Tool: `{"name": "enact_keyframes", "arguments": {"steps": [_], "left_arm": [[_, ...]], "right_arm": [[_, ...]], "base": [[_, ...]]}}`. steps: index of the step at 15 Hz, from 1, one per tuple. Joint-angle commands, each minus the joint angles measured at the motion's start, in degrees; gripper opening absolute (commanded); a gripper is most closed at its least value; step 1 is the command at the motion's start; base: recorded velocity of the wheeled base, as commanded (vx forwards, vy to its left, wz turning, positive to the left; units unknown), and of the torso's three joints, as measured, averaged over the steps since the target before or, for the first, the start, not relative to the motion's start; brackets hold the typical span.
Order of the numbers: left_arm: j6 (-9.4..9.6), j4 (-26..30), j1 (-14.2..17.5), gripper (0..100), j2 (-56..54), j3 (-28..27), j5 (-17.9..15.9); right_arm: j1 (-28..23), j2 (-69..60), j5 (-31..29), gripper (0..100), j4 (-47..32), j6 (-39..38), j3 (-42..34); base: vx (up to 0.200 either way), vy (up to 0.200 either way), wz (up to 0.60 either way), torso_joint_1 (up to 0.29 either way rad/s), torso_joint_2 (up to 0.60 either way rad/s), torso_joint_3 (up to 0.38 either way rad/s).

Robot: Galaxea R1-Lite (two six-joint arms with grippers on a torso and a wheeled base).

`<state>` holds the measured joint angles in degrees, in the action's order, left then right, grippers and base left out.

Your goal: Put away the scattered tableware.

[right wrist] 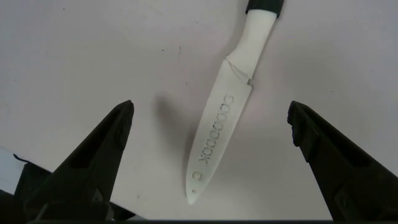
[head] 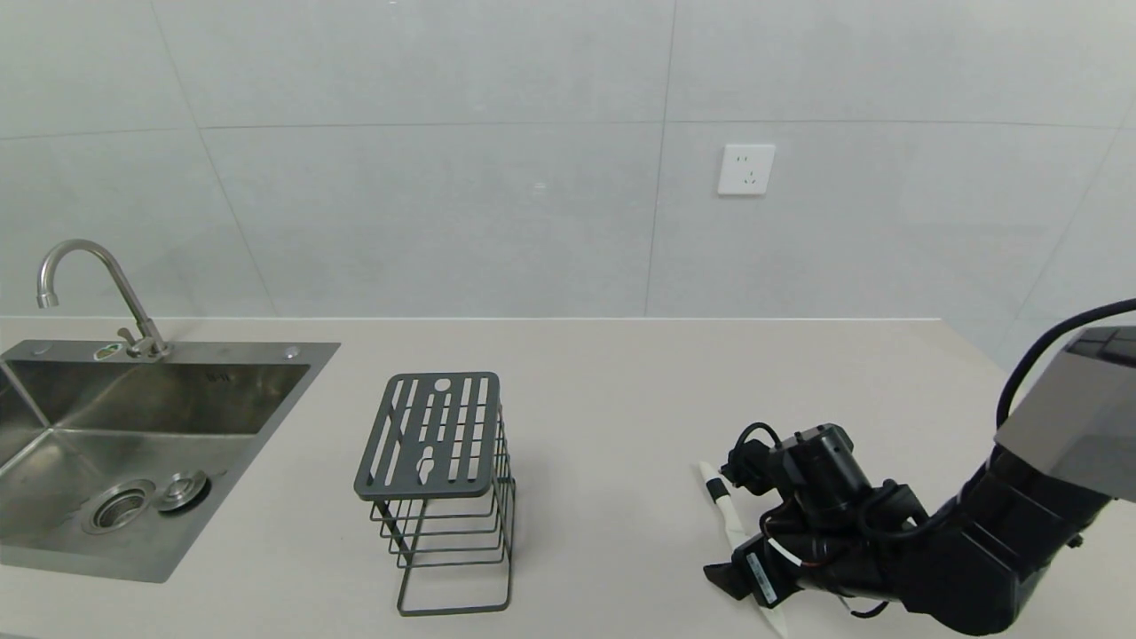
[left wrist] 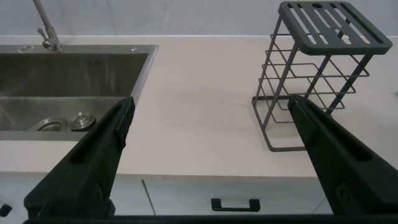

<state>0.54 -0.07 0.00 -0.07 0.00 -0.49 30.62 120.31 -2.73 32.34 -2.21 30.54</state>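
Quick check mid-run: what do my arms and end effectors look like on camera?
The right arm is matte black with a grey upper cover, black looped cables and a white label at the wrist. Left end effector and right end effector each have two black, wedge-shaped tapering fingers.

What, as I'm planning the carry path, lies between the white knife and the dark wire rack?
Only bare beige countertop, per the head view, separates the white knife from the dark slotted wire rack.

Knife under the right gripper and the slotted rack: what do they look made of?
Knife: matte white blade with no metallic shine, likely ceramic or plastic. Rack: matte dark grey wire frame under a slotted top plate, probably coated metal.
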Motion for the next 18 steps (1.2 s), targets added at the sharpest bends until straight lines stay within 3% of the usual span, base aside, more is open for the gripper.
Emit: {"name": "enact_keyframes", "arguments": {"steps": [1,11,12,18], "left_arm": [[-0.01,0.0,0.0,100,0.1,0.0,0.0],[-0.1,0.0,0.0,100,0.1,0.0,0.0],[-0.1,0.0,0.0,100,0.1,0.0,0.0],[-0.18,-0.1,0.0,100,0.1,0.0,0.1]], "right_arm": [[-1.0,1.9,0.0,100,0.0,0.0,1.0],[-2.2,5.6,0.1,100,0.1,0.1,4.2],[-2.2,5.6,0.1,0,0.0,0.1,4.1],[-2.2,6.6,0.1,0,-0.1,0.0,1.1]], "base": [[0.0,0.0,0.0,0.0,0.0,0.0],[0.0,0.0,0.0,0.0,0.0,0.0],[0.0,0.0,0.0,0.0,0.0,0.0],[0.0,0.0,0.0,0.0,0.0,0.0]]}}
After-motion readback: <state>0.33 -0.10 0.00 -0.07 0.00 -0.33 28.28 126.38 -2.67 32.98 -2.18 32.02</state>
